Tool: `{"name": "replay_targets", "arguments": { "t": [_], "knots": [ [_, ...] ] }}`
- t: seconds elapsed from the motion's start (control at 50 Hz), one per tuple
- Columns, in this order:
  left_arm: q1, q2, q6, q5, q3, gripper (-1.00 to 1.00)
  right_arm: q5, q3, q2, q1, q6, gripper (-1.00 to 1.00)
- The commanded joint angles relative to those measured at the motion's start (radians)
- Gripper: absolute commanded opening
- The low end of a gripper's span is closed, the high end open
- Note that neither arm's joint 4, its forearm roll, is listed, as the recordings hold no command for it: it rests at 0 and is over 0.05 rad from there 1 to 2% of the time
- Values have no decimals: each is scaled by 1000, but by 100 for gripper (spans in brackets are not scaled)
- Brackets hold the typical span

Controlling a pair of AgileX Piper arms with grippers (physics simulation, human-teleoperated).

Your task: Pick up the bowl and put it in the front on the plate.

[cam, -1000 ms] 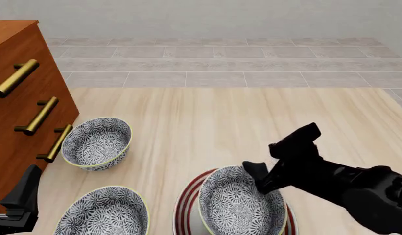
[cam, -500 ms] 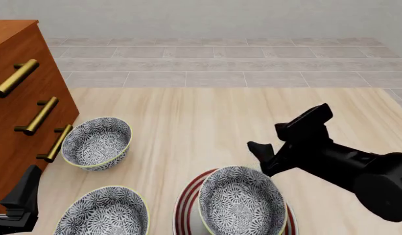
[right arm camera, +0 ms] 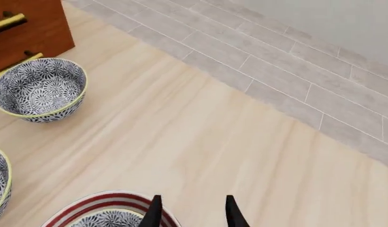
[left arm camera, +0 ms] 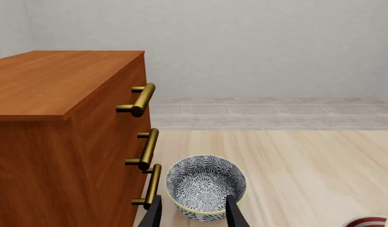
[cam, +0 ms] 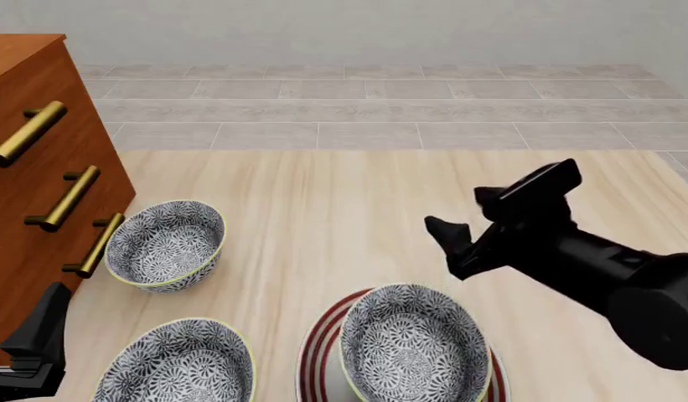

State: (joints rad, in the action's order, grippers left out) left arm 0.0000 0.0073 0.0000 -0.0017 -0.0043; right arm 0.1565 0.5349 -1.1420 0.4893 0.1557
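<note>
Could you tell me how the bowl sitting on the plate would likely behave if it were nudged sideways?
The bowl looks rigid and glazed, so it would probably slide rather than flex. Resting on the smooth plate, it may skate toward the rim. Being deep with tall walls, a high push could tip it.

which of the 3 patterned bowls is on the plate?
The grey-and-white floral bowl below the right tool, sitting on the red-ringed white plate; the other two sit on bare table.

Floral bowl [cam: 414, 353] upright on plate [cam: 317, 352]
</note>
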Motion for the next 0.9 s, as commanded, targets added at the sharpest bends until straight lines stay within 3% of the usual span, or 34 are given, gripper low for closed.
{"name": "replay_targets", "arguments": {
  "t": [0.02,0.66,0.9],
  "knots": [
    [0,0,0,0,0,100,73,-2,2,-17,-7,100],
    [0,0,0,0,0,100,284,-51,56,-111,-11,100],
    [0,0,0,0,0,100,335,-41,-5,-155,-32,100]
  ]
}}
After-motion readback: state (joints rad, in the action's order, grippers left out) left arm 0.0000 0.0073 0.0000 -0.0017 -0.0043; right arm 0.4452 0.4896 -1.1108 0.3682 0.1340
